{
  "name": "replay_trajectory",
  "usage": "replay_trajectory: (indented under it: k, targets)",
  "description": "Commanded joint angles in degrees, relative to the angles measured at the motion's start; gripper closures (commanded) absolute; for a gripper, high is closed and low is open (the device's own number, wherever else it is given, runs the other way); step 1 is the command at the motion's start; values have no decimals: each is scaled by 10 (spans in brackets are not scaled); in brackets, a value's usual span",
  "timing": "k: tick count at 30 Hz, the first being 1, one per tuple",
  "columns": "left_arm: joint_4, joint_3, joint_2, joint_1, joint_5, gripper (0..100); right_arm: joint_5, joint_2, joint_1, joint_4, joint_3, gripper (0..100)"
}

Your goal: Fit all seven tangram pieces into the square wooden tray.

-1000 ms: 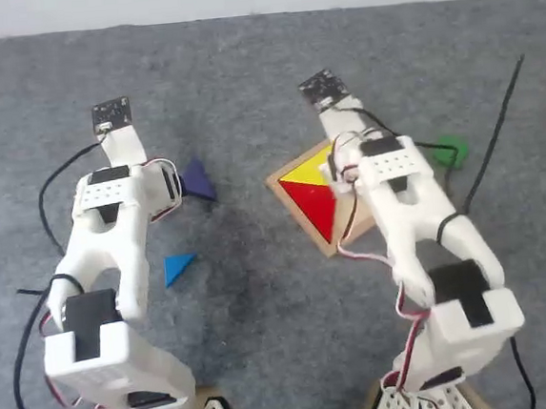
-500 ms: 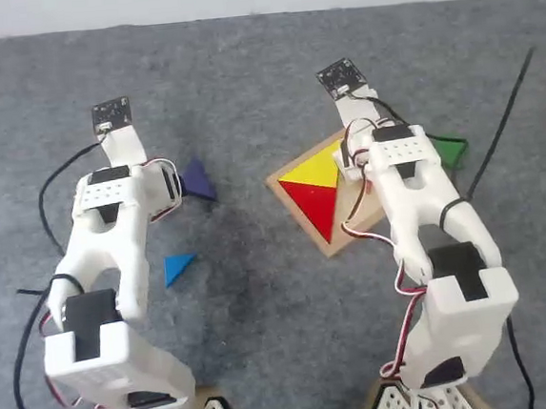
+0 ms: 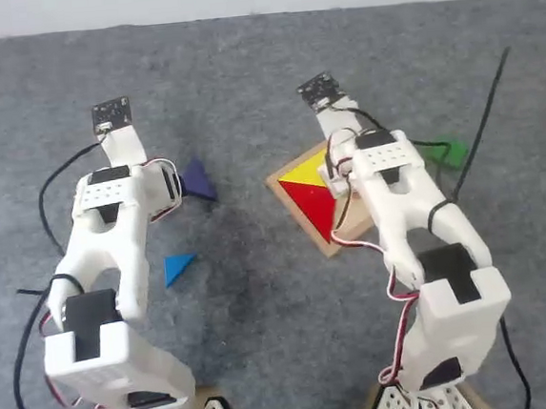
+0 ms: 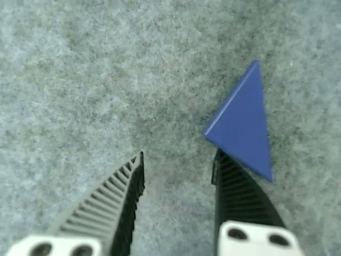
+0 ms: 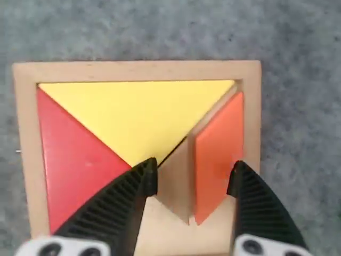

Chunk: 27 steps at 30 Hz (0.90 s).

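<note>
Where the right arm [image 3: 396,194] overlaps the tray [image 3: 298,216], a green piece [image 3: 446,154] lies near.

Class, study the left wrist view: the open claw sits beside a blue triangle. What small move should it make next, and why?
Probably a small sideways shift toward the blue triangle, before any closing. The left claw is open over bare grey carpet, and the triangle lies outside the gap, its edge at one fingertip. Closing now would likely grip nothing.
</note>
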Motion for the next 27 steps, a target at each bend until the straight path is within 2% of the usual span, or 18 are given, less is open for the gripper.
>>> replay_trajectory:
  k: [1,6,10,16,27]
  targets:
    - [-11,-7,-21,0,-6,792,-18,-19,7,8,-9,764]
    - [-11,-7,-21,0,-6,792,-33,-111,50,7,14,764]
    - [-11,-7,-21,0,-6,792,-31,-124,51,1,52,764]
    - [-11,-6,-21,-3,-6,792,-30,-62,52,-7,47,764]
    - [-10,-5,-21,-3,-6,792,-32,70,53,59,-107,764]
